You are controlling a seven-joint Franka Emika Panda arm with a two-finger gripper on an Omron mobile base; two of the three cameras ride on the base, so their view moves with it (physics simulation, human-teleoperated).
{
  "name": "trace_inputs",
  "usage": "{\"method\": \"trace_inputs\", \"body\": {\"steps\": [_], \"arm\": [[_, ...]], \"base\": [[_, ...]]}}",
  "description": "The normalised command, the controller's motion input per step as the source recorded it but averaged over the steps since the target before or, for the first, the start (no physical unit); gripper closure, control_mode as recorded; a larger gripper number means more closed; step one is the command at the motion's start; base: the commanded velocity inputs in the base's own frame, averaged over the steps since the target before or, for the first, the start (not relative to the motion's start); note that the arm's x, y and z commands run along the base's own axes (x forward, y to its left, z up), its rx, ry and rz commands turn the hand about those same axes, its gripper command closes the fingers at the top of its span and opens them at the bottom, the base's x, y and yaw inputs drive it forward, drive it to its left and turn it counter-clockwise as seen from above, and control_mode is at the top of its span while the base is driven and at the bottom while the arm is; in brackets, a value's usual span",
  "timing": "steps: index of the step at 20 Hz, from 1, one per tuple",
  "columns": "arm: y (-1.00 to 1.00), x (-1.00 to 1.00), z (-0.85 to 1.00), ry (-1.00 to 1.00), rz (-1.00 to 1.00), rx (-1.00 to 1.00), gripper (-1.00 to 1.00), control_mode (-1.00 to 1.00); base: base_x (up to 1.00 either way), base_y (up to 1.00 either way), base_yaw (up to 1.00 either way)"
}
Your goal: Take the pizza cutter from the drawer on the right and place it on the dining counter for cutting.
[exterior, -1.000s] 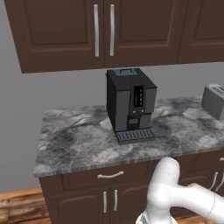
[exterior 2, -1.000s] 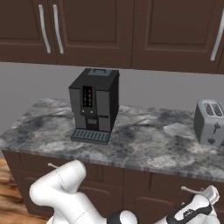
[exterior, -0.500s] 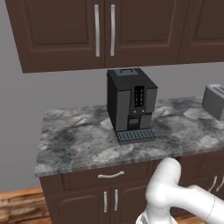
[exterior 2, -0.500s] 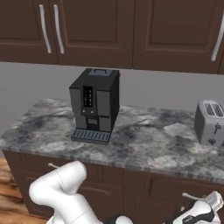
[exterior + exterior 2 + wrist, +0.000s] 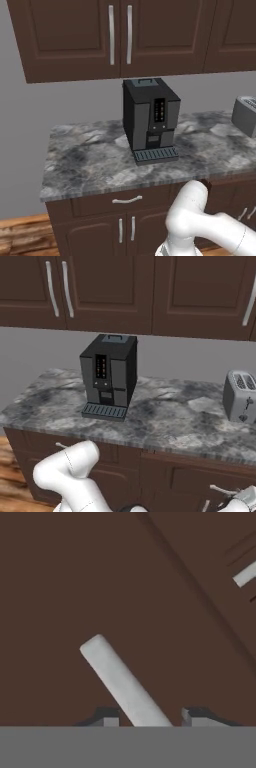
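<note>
In the hand view my gripper [image 5: 149,718] is close against a dark brown cabinet front [image 5: 100,577]. A pale silver bar handle [image 5: 117,674] runs between the two fingertips [image 5: 107,719], with a narrow gap on each side, so the jaws stand slightly open around it. In the right base view the white hand [image 5: 245,500] sits low at the bottom right corner, beside a thin silver handle [image 5: 221,489] on the lower cabinetry. The pizza cutter is hidden. The dining counter is out of view.
A wall counter with a grey marbled top [image 5: 90,160] carries a black coffee machine [image 5: 150,117] and a silver toaster [image 5: 241,396] at the right. Dark brown cupboards [image 5: 115,35] hang above, with drawers and doors below. A second silver handle [image 5: 245,574] shows in the hand view.
In the right base view the hand has slid toward the lower right corner, and less of it shows. The counter and the things on it have not shifted.
</note>
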Motion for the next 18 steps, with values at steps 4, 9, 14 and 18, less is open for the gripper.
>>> {"method": "trace_inputs", "body": {"steps": [4,9,14,18], "arm": [[-0.52,-0.84,-0.19,-0.07,0.0,0.08,1.0,-1.0],[-0.45,-0.81,-0.19,-0.06,0.0,0.07,1.0,-1.0],[-0.38,-0.71,-0.19,-0.07,0.0,0.06,1.0,-1.0],[-0.33,-0.68,-0.21,-0.06,0.0,0.04,1.0,-1.0]], "base": [[0.0,0.0,0.0],[0.0,0.0,0.0],[0.0,0.0,0.0],[0.0,0.0,0.0]]}}
